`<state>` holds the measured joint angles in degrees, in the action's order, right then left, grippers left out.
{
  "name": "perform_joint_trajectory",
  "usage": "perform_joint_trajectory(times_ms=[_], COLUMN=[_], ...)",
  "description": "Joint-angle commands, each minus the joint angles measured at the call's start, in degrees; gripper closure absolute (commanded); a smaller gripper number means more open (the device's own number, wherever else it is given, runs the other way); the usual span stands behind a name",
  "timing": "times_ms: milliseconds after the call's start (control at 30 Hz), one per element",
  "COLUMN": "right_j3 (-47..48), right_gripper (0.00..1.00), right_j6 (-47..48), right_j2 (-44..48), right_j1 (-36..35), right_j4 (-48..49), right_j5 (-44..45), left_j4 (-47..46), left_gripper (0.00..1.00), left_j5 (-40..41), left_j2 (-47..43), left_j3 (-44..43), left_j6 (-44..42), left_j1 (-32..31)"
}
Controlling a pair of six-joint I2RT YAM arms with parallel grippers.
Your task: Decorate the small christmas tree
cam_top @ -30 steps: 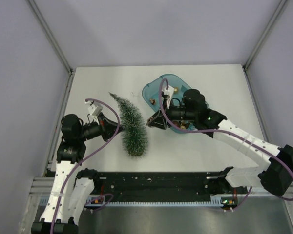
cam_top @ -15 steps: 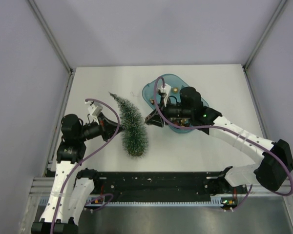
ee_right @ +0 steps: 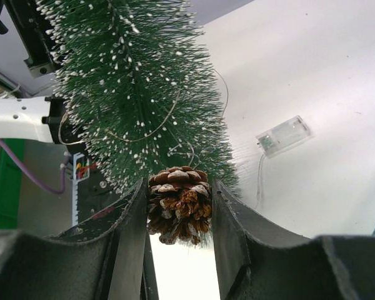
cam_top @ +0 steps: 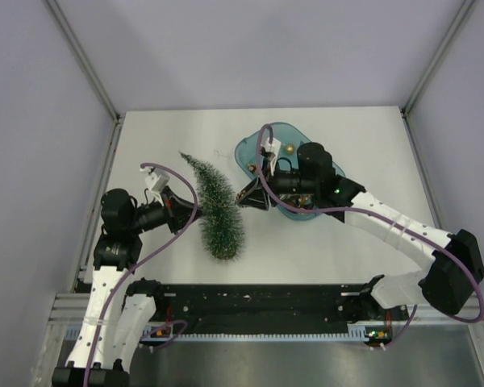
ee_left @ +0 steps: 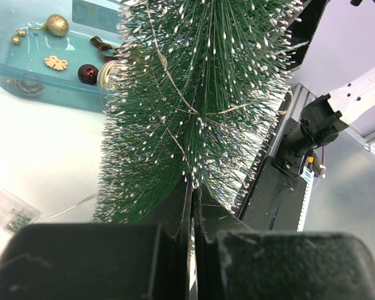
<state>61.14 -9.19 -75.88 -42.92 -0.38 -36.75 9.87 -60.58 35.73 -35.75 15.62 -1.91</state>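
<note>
The small christmas tree [cam_top: 218, 205] is a frosted green cone with its tip toward the far left and a thin light wire wound round it. My left gripper [cam_top: 195, 211] comes at it from the left. Its jaws are shut, and the tips pinch bristles of the tree [ee_left: 194, 94] at the left gripper [ee_left: 192, 187]. My right gripper [cam_top: 244, 199] reaches from the right and is shut on a brown pine cone [ee_right: 180, 209]. The right gripper [ee_right: 178, 187] holds the cone against the bristles of the tree [ee_right: 131, 81].
A teal tray [cam_top: 254, 149] stands behind the right arm; a gold ball [ee_left: 57, 25], a dark red ball [ee_left: 87, 74] and a gold flake [ee_left: 52, 62] lie in it. The light string's clear battery box [ee_right: 283, 135] lies on the table beyond the tree.
My right gripper has moved a little left and away with the pine cone, up to the tree's side. The left arm and the tree have stayed put.
</note>
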Motion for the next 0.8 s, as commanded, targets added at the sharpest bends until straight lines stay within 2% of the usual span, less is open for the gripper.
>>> perform_joint_trajectory(times_ms=[0,300,567,767], right_j3=[0.1,2.4,4.6,5.6], right_gripper=[0.9,0.91,0.91,0.92], right_j6=[0.0,2.0,1.4,0.0], right_j2=[0.1,2.2,0.6,1.3], right_j1=[-1.0,-1.5,-1.4,-1.3], right_j4=[2.2,-1.2,2.0,4.3], right_j5=[-1.5,-0.3,3.4,2.6], left_j4=[-3.8,-4.2,-3.3,-3.4], left_gripper=[1.0,1.0,1.0,1.0], left_j5=[-0.6,-0.7,-0.9,-1.0], left_j2=[-1.1,-0.9,-1.3,-1.3], left_j3=[0.3,0.5,0.2,0.4], left_j6=[0.8,1.1,0.6,0.4], left_j1=[0.2,0.2,0.1,0.1])
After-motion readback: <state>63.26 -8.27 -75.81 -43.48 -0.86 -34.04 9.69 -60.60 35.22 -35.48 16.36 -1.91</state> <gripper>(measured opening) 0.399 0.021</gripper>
